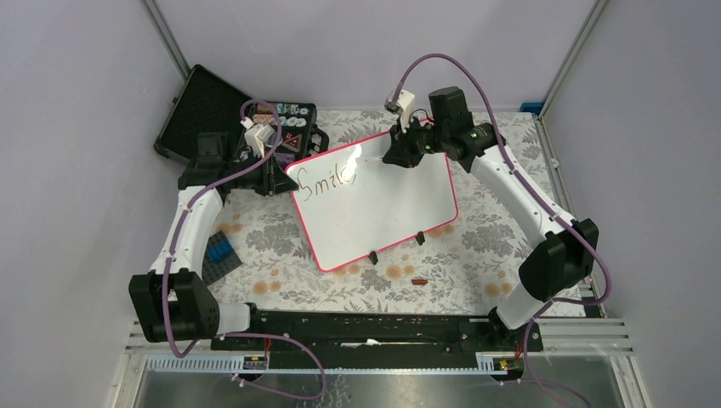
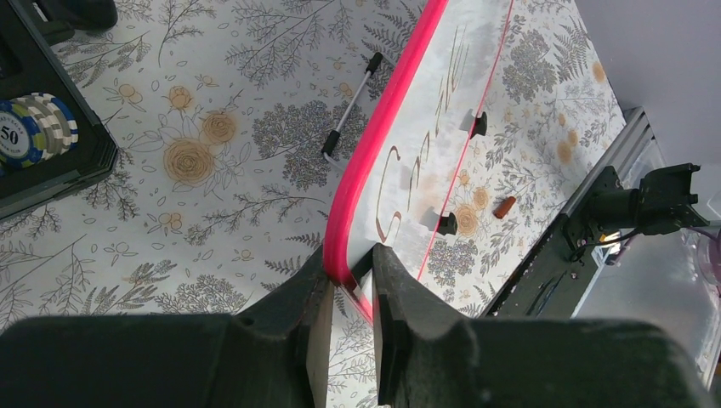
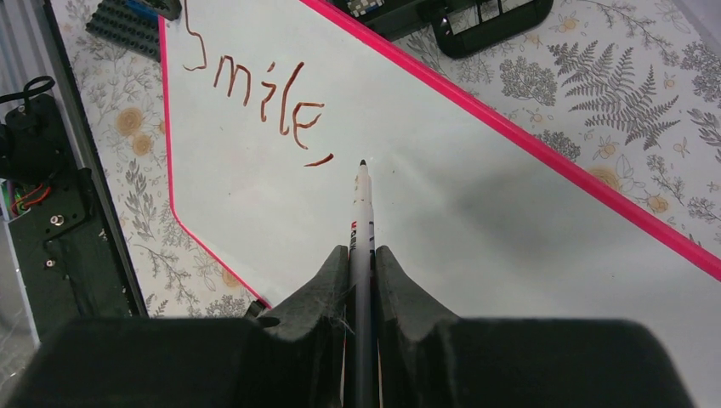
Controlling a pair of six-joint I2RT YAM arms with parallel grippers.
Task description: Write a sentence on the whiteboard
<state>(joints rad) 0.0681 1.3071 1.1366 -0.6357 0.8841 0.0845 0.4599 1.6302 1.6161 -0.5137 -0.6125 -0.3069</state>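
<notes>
Writing step: whiteboard (image 1: 383, 212) sits at counter (image 1: 459, 255) centre, "Smile," (image 3: 263, 93) at its 10 o'clock corner, left fingers (image 2: 408, 297) pinching that rim, right fingers (image 3: 327, 285) clenched on marker (image 3: 363, 200); next stroke probably needs tip lowered just past comma.

The whiteboard (image 1: 387, 212) was glossy white, rimmed pink-red; its writing (image 3: 263, 93) was dark brown. The bench (image 1: 281, 242) bore grey ferns and tan blossoms. The marker (image 3: 364, 212) was white, black-tipped.
</notes>
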